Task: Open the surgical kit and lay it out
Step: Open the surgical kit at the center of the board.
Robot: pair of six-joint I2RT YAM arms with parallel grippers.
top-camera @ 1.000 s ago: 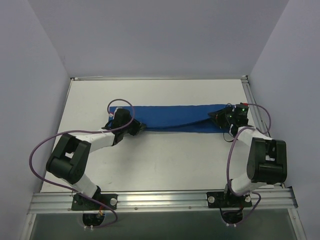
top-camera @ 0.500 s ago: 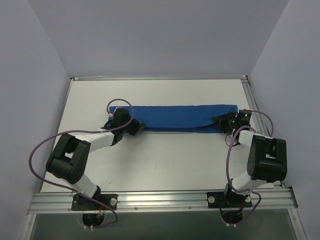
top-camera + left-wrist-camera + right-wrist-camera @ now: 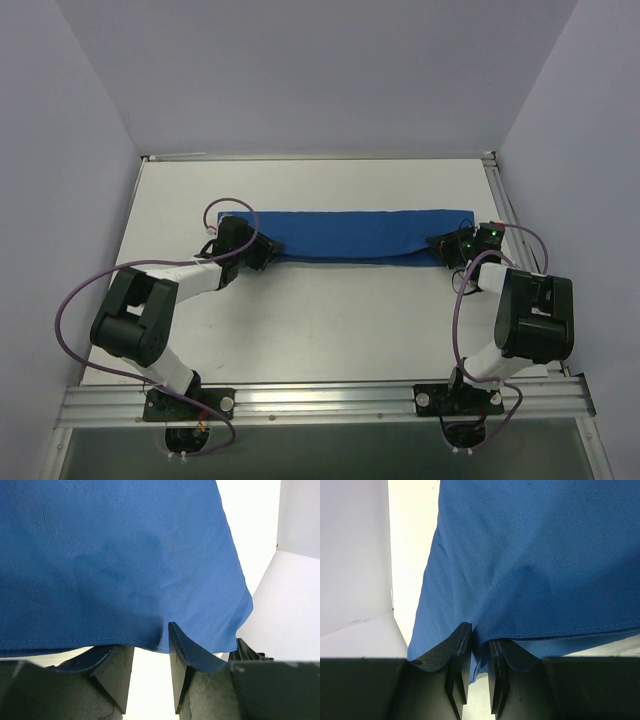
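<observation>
One cloth wrap (image 3: 350, 235), two hands: left hand (image 3: 150, 647) parted, right hand (image 3: 479, 642) pinching its edge; white counter (image 3: 320, 320), lilac walls (image 3: 320, 70).

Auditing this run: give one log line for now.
blue cloth wrap: long strip | left gripper: open at hem | right gripper: pinching hem

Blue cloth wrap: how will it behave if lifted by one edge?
Likely floppy: the cloth wrap puckers where the right gripper pinches its hem. Lifted by one edge it would probably sag and drape, not hold shape. The weave looks matte, so slipping out seems unlikely.
</observation>
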